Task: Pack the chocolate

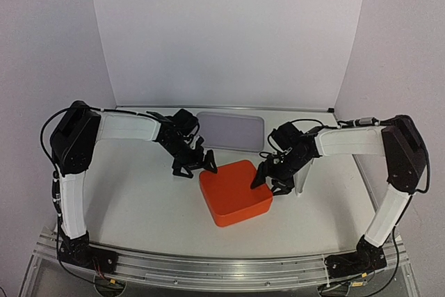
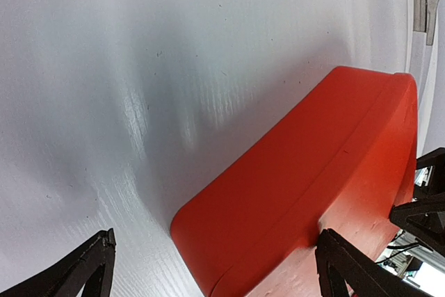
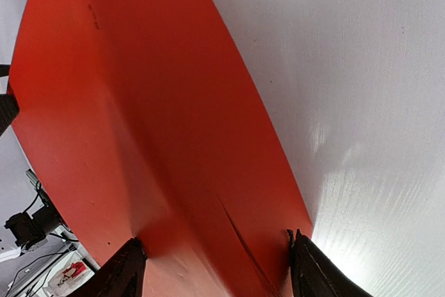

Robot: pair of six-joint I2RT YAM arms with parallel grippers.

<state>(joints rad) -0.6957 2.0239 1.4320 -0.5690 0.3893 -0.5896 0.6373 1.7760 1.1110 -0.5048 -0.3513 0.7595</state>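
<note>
Currently I am seeing no chocolate in any view; perhaps it is lying inside the orange box point(image 1: 233, 196), but I cannot tell. The right gripper point(image 1: 270, 182) is opening around the box's right edge, and the left gripper point(image 1: 197, 166) is hanging wide apart at its far left corner. I am expecting small, light, easily marked pieces, so I am planning a gentle pinch across their sides.
</note>
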